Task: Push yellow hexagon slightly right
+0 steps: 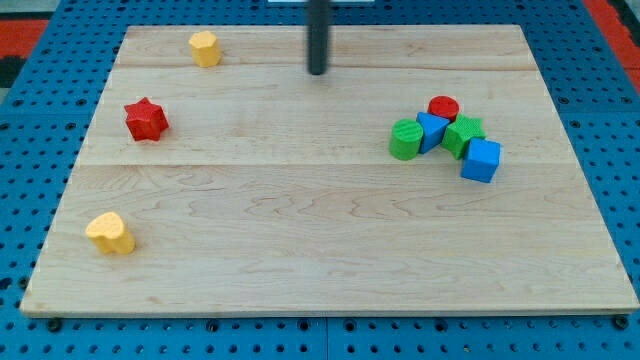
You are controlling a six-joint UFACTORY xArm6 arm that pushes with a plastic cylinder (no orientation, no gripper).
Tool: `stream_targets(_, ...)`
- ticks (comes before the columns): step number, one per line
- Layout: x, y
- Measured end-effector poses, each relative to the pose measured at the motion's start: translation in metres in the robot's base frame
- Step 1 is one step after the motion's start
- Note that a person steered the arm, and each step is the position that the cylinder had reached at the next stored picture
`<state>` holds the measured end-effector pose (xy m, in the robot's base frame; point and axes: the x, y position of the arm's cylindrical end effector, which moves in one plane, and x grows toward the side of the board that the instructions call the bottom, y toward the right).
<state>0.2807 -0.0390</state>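
The yellow hexagon sits near the top left of the wooden board. My tip is at the view's top centre, well to the right of the yellow hexagon and apart from it. A second yellow block, heart-shaped, lies at the lower left.
A red star lies on the left, below the yellow hexagon. On the right is a tight cluster: a red cylinder, a green cylinder, a blue block, a green star and a blue cube.
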Motion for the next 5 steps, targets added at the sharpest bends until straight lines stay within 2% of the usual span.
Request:
stream_targets(1, 0.014, -0.02)
stream_targets(2, -0.055, -0.057)
stream_targets(3, -0.081, -0.069)
stream_targets(4, -0.075, -0.164)
stream_targets(5, -0.002, -0.124)
